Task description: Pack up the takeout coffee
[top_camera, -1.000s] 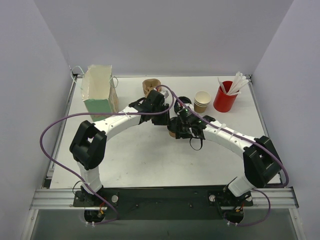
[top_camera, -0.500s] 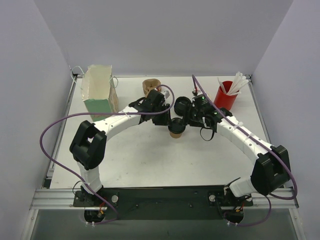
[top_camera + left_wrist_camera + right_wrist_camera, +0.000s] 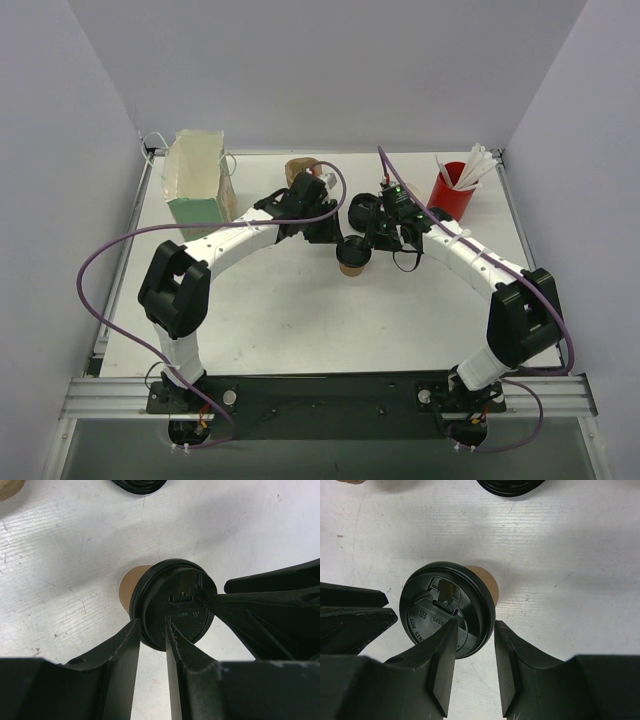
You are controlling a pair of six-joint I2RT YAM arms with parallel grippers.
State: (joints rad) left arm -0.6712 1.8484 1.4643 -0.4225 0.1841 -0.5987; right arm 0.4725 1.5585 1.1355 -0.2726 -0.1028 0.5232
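The coffee cup (image 3: 351,260) is standing upright just below and right of the middle of the overhead frame, on the bare counter (image 3: 290,320), with its black lid on. Both arms are reaching in from either side so that their tips are meeting over it.

The left tool (image 3: 151,625) is hovering at the lid's lower left edge in its own view. Its jaws are showing only a thin slit, with nothing between them.

The right tool (image 3: 475,627) is parted a little less. One finger is lying over the lid top and the other is just outside the rim (whether either is actually pressing on the lid, I cannot tell). It looks placed to steady or seat the lid rather than to lift the cup.

The green paper bag (image 3: 198,180) is waiting open-topped at the upper left, well apart from the cup. Judging by that, the packing itself is not yet done. A spare black lid (image 3: 362,208) is lying just above the cup.
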